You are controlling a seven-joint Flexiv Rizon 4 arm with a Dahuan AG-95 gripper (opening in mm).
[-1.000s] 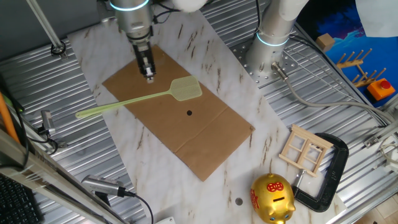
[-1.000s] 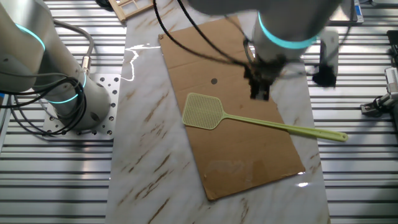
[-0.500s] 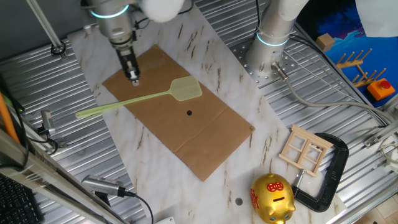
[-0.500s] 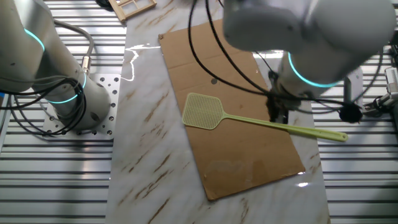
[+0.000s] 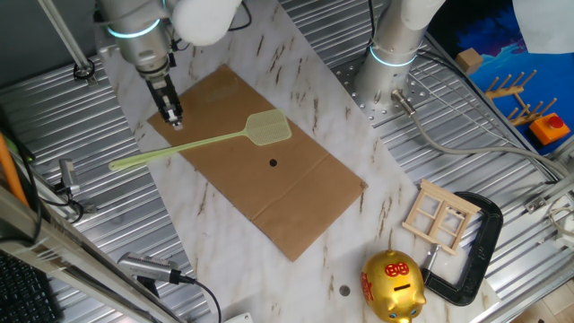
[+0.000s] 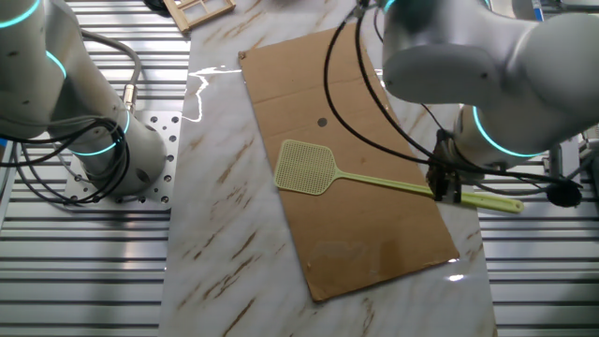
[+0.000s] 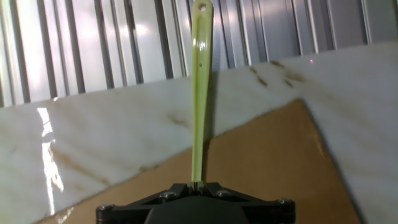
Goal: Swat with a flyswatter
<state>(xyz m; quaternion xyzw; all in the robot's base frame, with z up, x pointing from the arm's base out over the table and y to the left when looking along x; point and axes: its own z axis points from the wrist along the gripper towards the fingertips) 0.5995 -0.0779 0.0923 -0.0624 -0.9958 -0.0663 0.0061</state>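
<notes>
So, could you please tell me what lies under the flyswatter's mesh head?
The pale yellow-green plastic flyswatter lies on a flat brown cardboard sheet; anything beneath that is covered.

the flyswatter [image 5: 202,141] is pale yellow-green plastic, with a long thin handle and a small squarish mesh head. it lies flat. the head and most of the handle rest on a brown cardboard sheet [image 5: 296,193]; the handle's far end runs off the cardboard over the marble slab [image 6: 225,215] to the ribbed metal beyond. in the other fixed view the head [image 6: 304,167] points toward the slab's middle. in the hand view the handle [image 7: 199,93] runs straight up the frame.
</notes>
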